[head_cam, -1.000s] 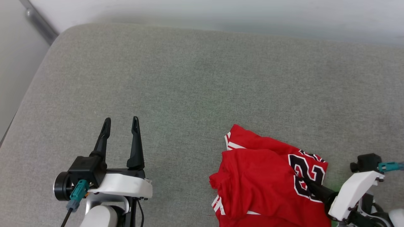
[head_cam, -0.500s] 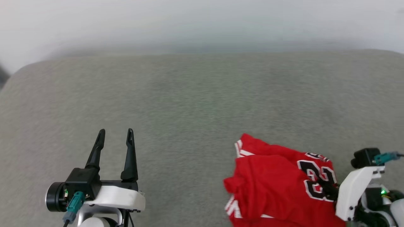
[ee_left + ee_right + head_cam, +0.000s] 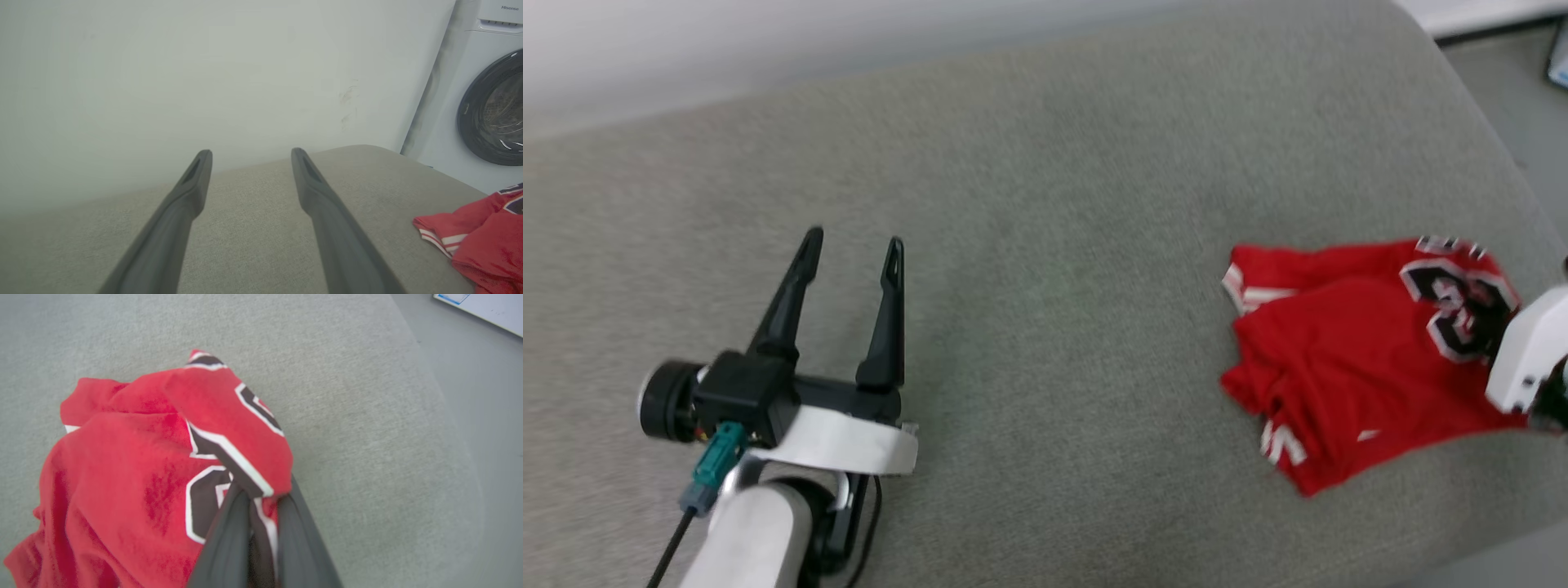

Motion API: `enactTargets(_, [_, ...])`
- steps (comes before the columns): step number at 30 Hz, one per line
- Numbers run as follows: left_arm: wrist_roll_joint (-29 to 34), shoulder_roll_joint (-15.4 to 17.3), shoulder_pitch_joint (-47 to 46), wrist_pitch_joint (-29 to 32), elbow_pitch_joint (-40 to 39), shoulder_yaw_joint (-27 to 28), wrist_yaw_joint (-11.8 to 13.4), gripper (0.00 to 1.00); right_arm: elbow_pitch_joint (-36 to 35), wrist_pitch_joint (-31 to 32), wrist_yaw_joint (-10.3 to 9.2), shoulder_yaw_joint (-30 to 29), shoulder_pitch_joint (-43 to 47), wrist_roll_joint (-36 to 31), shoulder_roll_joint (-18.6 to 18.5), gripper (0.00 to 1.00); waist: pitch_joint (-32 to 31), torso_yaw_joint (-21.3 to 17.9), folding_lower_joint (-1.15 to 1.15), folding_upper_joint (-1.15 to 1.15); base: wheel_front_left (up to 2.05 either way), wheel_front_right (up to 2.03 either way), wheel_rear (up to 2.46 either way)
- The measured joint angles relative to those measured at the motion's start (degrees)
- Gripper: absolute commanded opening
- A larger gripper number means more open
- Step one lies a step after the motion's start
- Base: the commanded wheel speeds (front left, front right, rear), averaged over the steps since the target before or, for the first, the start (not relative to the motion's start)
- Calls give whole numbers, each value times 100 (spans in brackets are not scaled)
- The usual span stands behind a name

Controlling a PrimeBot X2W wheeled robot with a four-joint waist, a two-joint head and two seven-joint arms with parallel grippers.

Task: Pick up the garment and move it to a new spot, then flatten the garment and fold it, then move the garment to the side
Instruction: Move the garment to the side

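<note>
My right gripper (image 3: 263, 498) is clamped on the crumpled shirt (image 3: 1339, 359), right side of the cushion (image 3: 1029, 188); my left gripper (image 3: 854, 241) has fingers apart, empty.

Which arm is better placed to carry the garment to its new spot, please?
Right. The right gripper is shut on the garment at its printed number, while the left gripper stands open over the grey cushion, well apart from it.

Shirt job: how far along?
Done: right gripper is shut on the red shirt at its printed number. In hand: the pickup; the shirt lies crumpled on the grey cushion. To do: move, flatten, fold, set aside; left gripper open, empty.
</note>
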Motion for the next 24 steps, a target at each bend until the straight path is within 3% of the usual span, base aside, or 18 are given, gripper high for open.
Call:
enactTargets(10, [320,426,-809,509,-628,-114,-240,100,1187,-1204,1,-883,-1410,-994,-209,0,1300,-408,0,0,0,0,0])
enactTargets(19, [474,539,-1400,727,-923,-288,-400,100,2218,-2060,2,-2034,-2271,-2118,-210,0,2210,-372,1,0,0,0,0])
enactTargets(21, [487,509,-1466,710,-906,-322,-424,100,2431,-2204,1,-2270,-2363,-2362,-194,38,2290,-276,1,0,0,0,0])
enactTargets(22, [487,487,-1474,676,-892,-334,-423,100,2531,-2256,1,-2390,-2402,-2451,-165,100,2316,-227,1,0,0,0,0])
enactTargets(24, [485,447,-1485,622,-845,-348,-401,100,2670,-2474,1,-2576,-2443,-2682,-114,100,2344,-147,1,0,0,0,0])
